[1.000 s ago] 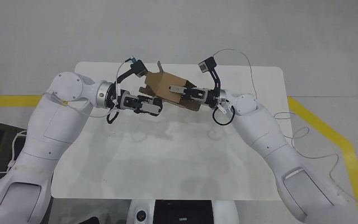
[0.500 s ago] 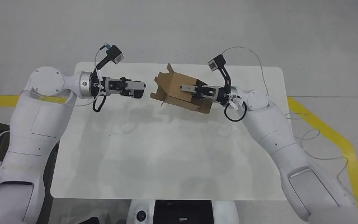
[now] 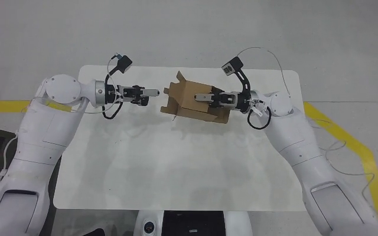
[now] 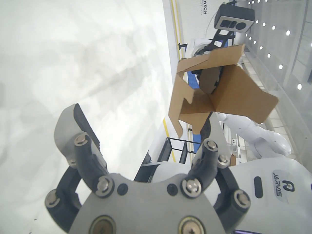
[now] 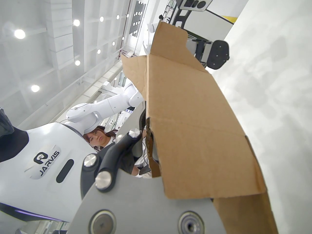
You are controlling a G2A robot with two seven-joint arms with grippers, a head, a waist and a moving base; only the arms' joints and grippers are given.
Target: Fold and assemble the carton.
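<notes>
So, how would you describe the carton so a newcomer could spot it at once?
Start at the white table; over its far side, two arms face each other. The carton is held by the right gripper, apart from the left gripper. It is the only brown cardboard thing, half-formed, with flaps splayed open.

This is a robotics lab or test hall. Evidence: a white work table, yellow floor tape, and rows of ceiling spotlights.

The carton hides most of the right fingers and runs off the wrist view's edge.
</notes>
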